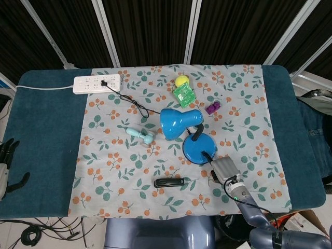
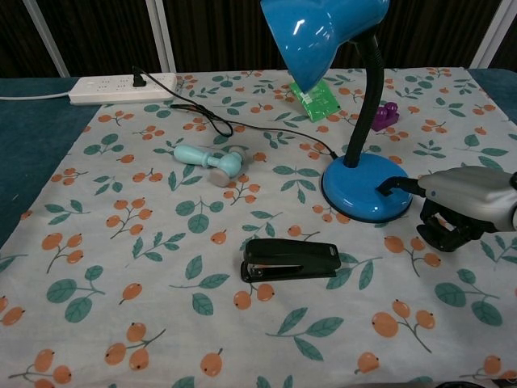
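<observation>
Head view: right hand (image 1: 224, 169) low at the near edge of the blue desk lamp (image 1: 187, 132), one fingertip on the round base where the switch sits, nothing grasped. Lamp on the floral cloth (image 1: 104, 155), shade turned leftward, cord trailing to the power strip (image 1: 97, 83). Left hand (image 1: 6, 166) idle off the table's far left, fingers loosely apart, empty.

Chest view: right hand (image 2: 460, 212) with one finger out to the lamp base (image 2: 365, 187), the rest curled under — a pressing pose, not a grip. Black stapler (image 2: 291, 260) just in front, teal toy hammer (image 2: 208, 160) further left — neither in the way.
</observation>
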Controlling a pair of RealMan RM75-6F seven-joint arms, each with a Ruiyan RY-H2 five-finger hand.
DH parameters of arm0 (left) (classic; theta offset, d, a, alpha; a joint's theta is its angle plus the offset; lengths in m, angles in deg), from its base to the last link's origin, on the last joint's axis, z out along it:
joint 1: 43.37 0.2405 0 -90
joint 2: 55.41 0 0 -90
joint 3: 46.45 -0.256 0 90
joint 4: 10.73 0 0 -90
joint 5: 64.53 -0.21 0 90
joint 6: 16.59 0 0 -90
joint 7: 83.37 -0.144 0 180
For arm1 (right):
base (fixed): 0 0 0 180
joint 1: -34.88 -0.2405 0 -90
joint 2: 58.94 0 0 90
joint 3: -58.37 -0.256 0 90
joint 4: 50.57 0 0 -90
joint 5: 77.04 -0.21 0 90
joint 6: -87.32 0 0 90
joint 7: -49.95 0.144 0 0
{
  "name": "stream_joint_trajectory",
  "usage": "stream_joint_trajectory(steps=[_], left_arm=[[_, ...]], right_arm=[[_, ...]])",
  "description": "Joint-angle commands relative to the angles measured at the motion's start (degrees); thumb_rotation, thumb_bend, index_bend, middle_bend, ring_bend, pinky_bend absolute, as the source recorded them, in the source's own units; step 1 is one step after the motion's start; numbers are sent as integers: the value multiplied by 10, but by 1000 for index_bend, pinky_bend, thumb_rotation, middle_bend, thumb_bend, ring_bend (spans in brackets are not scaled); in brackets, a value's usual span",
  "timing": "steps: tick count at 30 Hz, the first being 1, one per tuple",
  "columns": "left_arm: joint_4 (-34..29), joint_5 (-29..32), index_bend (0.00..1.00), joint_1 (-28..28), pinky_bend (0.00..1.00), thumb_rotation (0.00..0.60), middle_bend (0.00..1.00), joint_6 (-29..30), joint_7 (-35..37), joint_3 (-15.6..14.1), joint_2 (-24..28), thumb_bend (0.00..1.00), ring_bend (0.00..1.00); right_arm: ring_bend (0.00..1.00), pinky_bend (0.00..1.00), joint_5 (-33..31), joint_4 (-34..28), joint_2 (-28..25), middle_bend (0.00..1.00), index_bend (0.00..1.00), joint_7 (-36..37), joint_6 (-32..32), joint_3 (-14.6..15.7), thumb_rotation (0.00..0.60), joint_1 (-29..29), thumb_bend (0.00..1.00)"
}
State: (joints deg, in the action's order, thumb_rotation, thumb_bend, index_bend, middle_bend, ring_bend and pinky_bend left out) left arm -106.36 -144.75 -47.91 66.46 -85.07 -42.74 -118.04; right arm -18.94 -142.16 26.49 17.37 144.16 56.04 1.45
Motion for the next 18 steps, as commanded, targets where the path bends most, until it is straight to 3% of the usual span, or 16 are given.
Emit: stream_joint_trajectory(steps=[1, 10, 14, 18], left_arm=[[0, 0, 0, 0, 71, 600, 0, 0, 0, 0, 0, 301, 0], [0, 0, 0, 0, 71, 600, 0, 0, 0, 0, 0, 301, 0], [0, -1, 0, 0, 71, 600, 0, 1, 1, 0, 0, 302, 0], [-1, -2, 0, 0, 71, 600, 0, 0, 1, -1, 0, 301, 0]], right_arm=[[813, 731, -2, -1, -1, 766, 102, -2, -1, -1, 600, -2, 551], [765, 707, 23, -23, -15, 708, 64, 11, 33, -16, 600, 2, 551], [635, 495, 45, -45, -34, 534, 37, 25, 65, -24, 600, 13, 534], [439, 291, 67, -88, -73, 346, 17, 33, 109, -24, 600, 35, 380]])
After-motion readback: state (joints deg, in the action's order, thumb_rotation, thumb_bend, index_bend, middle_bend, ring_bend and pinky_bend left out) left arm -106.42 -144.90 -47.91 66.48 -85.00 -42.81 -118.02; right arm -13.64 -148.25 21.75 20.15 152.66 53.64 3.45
